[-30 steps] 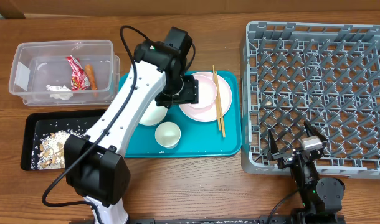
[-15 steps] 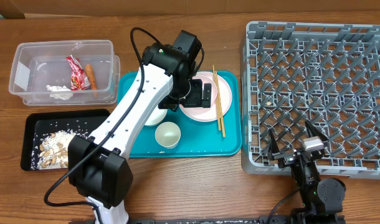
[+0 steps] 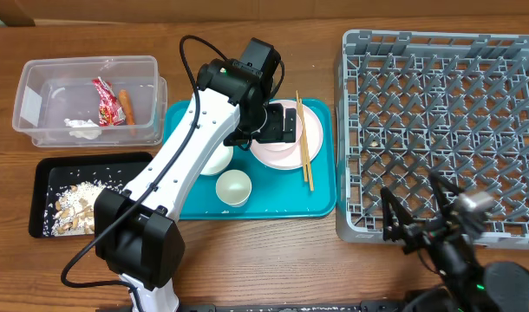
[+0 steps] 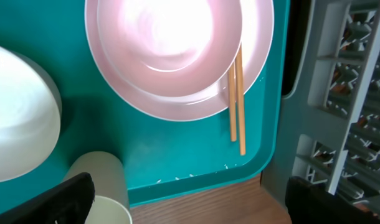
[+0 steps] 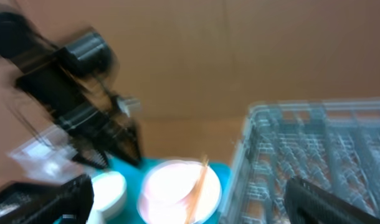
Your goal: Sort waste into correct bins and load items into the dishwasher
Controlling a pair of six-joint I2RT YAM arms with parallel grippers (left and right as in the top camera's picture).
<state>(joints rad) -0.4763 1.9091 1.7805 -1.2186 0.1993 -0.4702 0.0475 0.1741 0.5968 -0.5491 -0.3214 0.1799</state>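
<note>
The pale-pink plate [image 3: 284, 147] lies on the teal tray, with the wooden chopsticks [image 3: 304, 152] across its right rim. My left gripper [image 3: 280, 126] hovers open over the plate, holding nothing. In the left wrist view the plate [image 4: 177, 56], chopsticks [image 4: 237, 106], a white bowl [image 4: 19, 124] and the cup [image 4: 109, 186] lie ahead of the left gripper [image 4: 190, 208]. My right gripper [image 3: 418, 206] is open and empty, above the near edge of the grey dish rack [image 3: 447, 130]. The clear tub [image 3: 39, 78] holds the red wrapper [image 3: 106, 101], carrot piece [image 3: 125, 105] and tissue [image 3: 82, 128]. Food scraps [image 3: 74, 204] lie in the black tray [image 3: 48, 173].
The teal tray [image 3: 277, 206] also carries a white bowl [image 3: 214, 160], half under my left arm, and the small cup [image 3: 233, 187]. The rack sits just right of the tray. The right wrist view is blurred: plate [image 5: 177, 190], rack [image 5: 321, 155], open right gripper [image 5: 190, 208].
My left gripper has shifted right to above the plate and its jaws have spread wider. In the last half second my right arm has lifted and swung to the right.
</note>
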